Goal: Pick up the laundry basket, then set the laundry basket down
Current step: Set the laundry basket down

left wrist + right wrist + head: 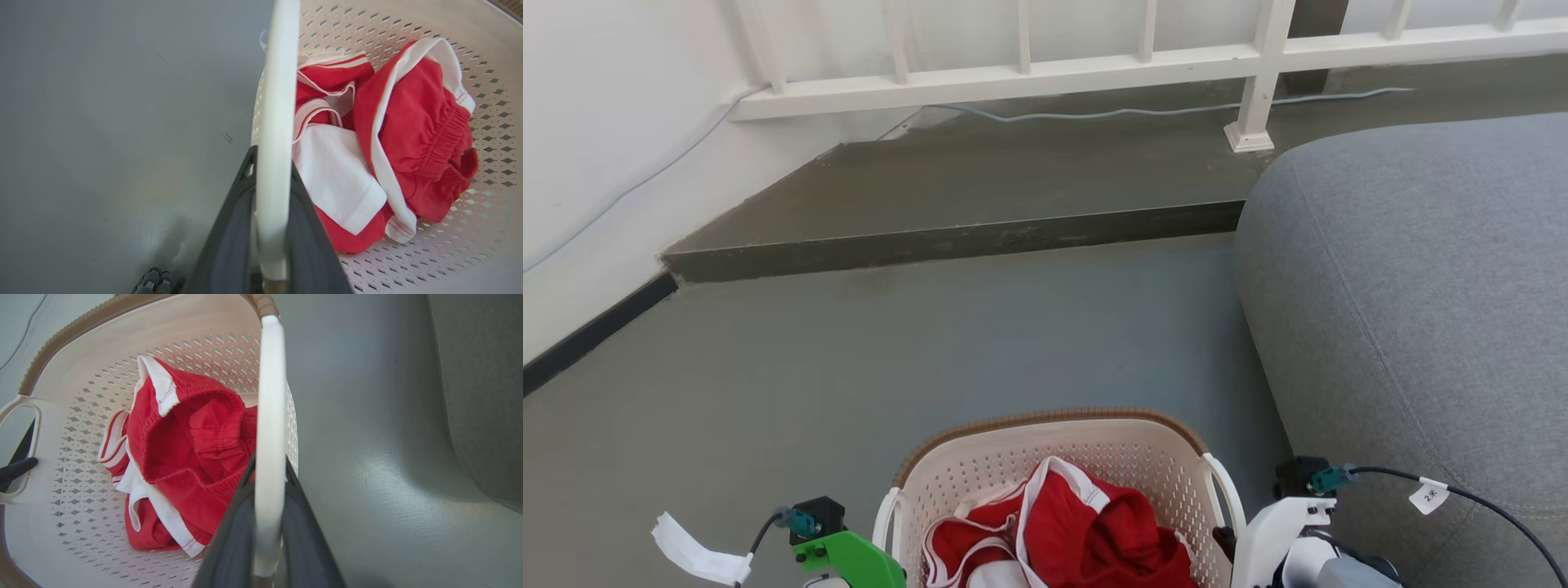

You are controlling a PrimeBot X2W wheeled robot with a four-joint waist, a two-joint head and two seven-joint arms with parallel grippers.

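The laundry basket (1045,422) is cream and perforated, with a brown woven-look rim, and sits at the bottom middle of the head view. Red and white clothes (1094,531) lie inside it. In the left wrist view my left gripper (271,161) is shut on the basket's white left handle (277,94), one dark finger on each side. My right gripper (269,467) is likewise shut on the white right handle (270,388). I cannot tell whether the basket rests on the grey floor (931,343) or hangs above it.
A large grey cushioned seat (1421,286) stands close on the right of the basket. Ahead, a raised dark step (947,242) crosses the floor, with a white railing (1094,69) and a cable behind it. A white wall (596,163) runs along the left.
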